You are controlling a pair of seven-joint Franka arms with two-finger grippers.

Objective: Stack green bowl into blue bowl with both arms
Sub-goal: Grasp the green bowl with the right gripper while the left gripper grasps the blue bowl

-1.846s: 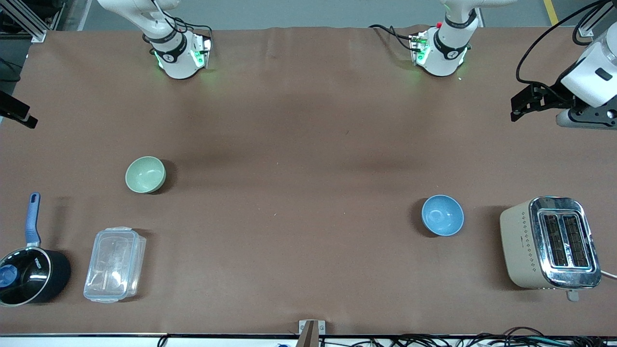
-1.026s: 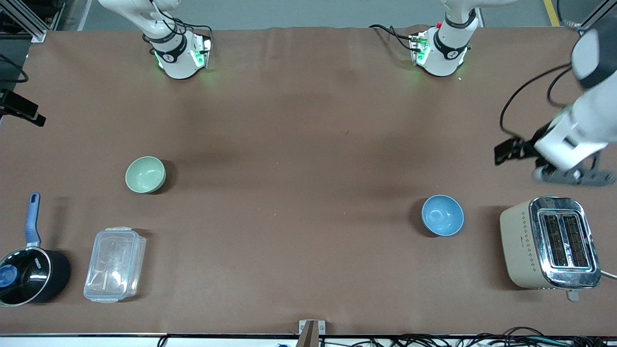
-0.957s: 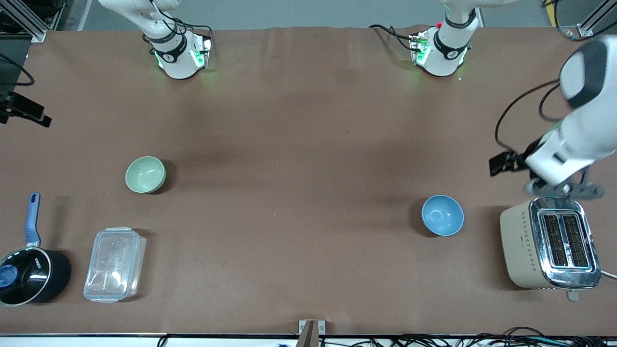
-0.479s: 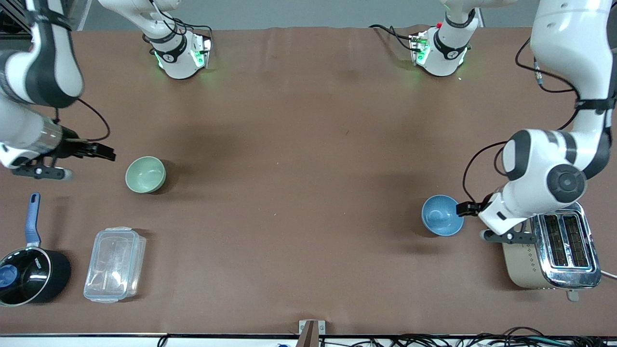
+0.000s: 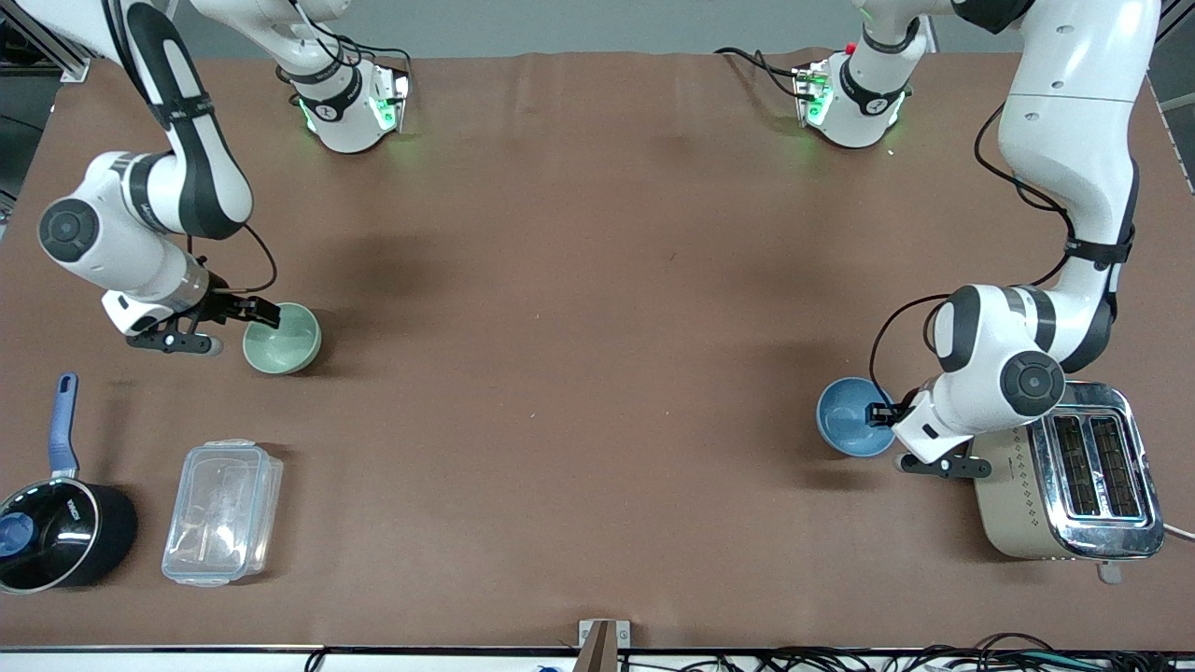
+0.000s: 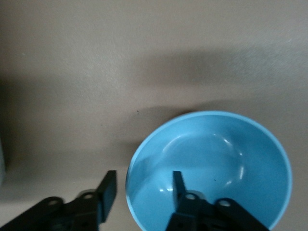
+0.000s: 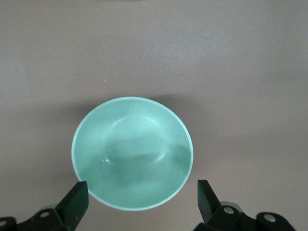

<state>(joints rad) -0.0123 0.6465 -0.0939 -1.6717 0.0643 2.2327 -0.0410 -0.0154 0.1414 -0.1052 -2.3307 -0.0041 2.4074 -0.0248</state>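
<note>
Small round pale sage-green bowl [image 5: 282, 338] sat on the brown tabletop [image 5: 579, 308] toward the right arm's end; small round medium-blue bowl [image 5: 851, 416] sat toward the left arm's end, just beside a beige-and-chrome toaster [image 5: 1064, 471]. The bowls lay well apart.

Right end effector [image 7: 139, 199] was spread wide at the green bowl's rim, one finger over the inside, the other outside, nothing gripped.

Left end effector [image 6: 142, 190] was open, straddling the blue bowl's rim: one finger [image 6: 179, 185] inside, the other outside.

Risks, as judged: smooth matte walls may slip on closing, a rim pinch could tip the blue bowl, and the left arm's wrist hung close over the toaster, so a lift might knock it.
</note>
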